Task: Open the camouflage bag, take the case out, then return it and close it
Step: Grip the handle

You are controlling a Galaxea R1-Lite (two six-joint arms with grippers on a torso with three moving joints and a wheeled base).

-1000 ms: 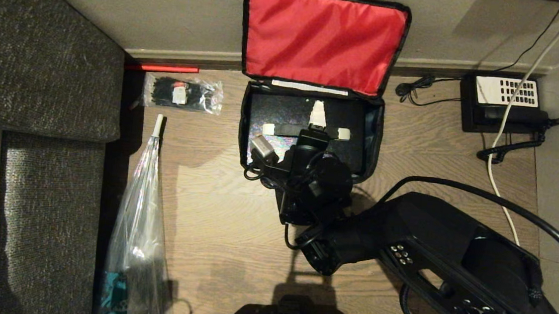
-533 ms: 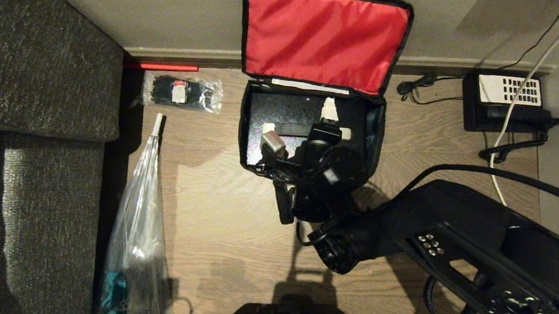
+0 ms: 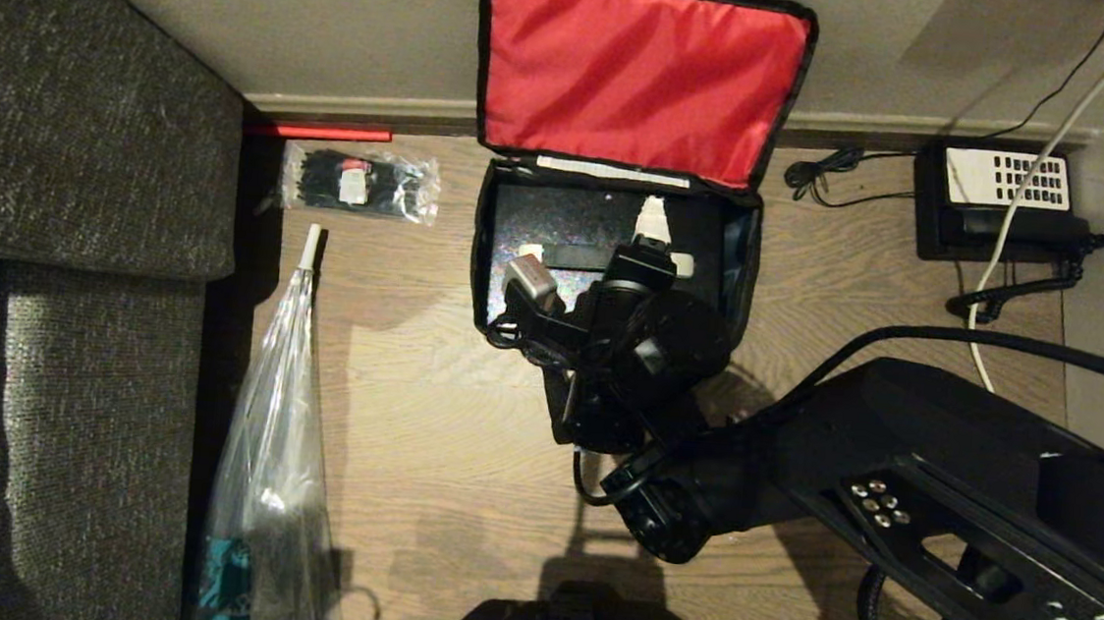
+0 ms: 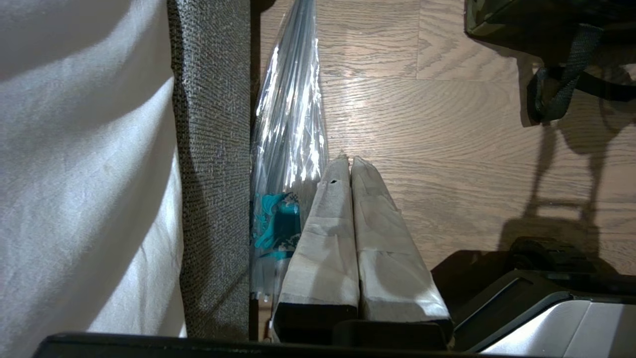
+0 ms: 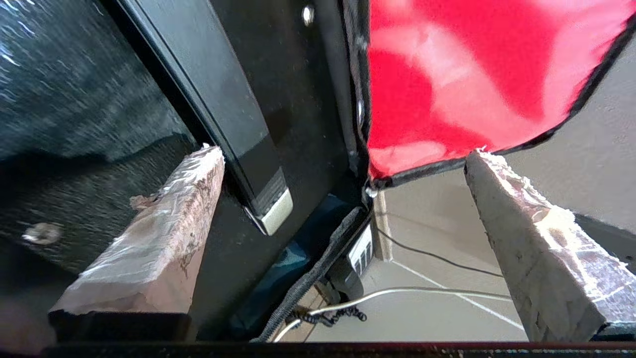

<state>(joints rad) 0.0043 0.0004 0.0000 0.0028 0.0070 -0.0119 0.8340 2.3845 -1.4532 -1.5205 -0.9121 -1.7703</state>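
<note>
Since a second ago, the right claw [image 3: 652, 234] has risen a little over the open bag [image 3: 739, 266]. Its fingers [image 5: 164, 233] stand wide apart, clamped on nothing. One finger is over the case [image 3: 559, 222], which lies flat inside the bag on the floor; the red-lined lid leans back against the wall. Parked by the sofa [image 4: 213, 149], the left claw [image 4: 350, 164] has its fingers pressed together.

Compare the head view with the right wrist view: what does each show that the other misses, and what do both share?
Head view only: the sofa, the clear folded umbrella and the packet of black ties on the floor.
Right wrist view only: both taped fingers of the right gripper, spread wide.
Both: the camouflage bag lying open, its red lid raised, the black case inside, and the telephone.
</note>
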